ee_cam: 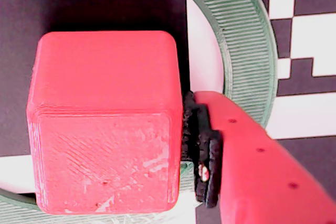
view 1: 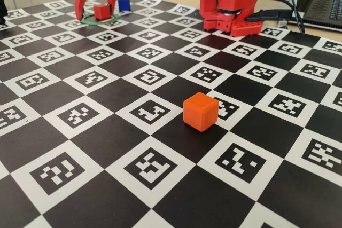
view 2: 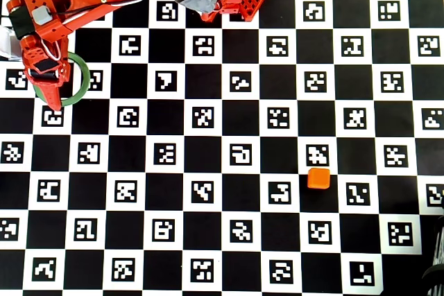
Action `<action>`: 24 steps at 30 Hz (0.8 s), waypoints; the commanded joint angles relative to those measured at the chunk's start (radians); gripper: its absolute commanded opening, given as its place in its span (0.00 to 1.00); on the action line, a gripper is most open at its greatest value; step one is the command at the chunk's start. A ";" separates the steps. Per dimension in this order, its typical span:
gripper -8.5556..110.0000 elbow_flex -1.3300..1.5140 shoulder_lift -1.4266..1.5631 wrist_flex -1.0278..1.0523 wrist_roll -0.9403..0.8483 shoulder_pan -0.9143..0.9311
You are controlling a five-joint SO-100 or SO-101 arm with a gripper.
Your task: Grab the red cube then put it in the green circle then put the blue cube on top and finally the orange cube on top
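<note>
The red cube (view 1: 101, 12) sits on the board inside the green circle (view 1: 99, 25) at the far left of the fixed view. My gripper (view 1: 95, 15) straddles it, open, one finger on each side and wider apart than the cube. In the wrist view the red cube (ee_cam: 102, 124) fills the left half; one finger (ee_cam: 252, 161) stands just right of it, its black pad close to the cube's side, and the green circle (ee_cam: 247, 40) curves behind. The blue cube (view 1: 124, 4) stands just behind the ring. The orange cube (view 1: 200, 111) lies alone mid-board. In the overhead view the arm covers the red cube.
The red arm base (view 1: 230, 4) stands at the board's far edge, with cables and a laptop (view 1: 320, 4) to its right. In the overhead view the orange cube (view 2: 319, 178) lies far right of the gripper (view 2: 50, 91) and the green circle (view 2: 86, 80).
</note>
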 commanded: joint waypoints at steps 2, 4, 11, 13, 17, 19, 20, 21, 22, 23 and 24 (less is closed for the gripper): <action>0.48 -0.023 0.123 -0.011 -0.014 0.023; 0.48 -0.023 0.123 -0.009 -0.018 0.025; 0.49 -0.032 0.123 0.002 -0.021 0.031; 0.49 -0.044 0.124 0.012 -0.020 0.031; 0.49 -0.080 0.135 0.057 -0.006 0.023; 0.50 -0.089 0.146 0.077 -0.002 0.018; 0.50 -0.094 0.149 0.081 0.002 0.017; 0.50 -0.097 0.152 0.086 0.003 0.015; 0.50 -0.103 0.153 0.087 0.005 0.015; 0.50 -0.107 0.155 0.089 0.006 0.014; 0.50 -0.115 0.155 0.092 0.008 0.014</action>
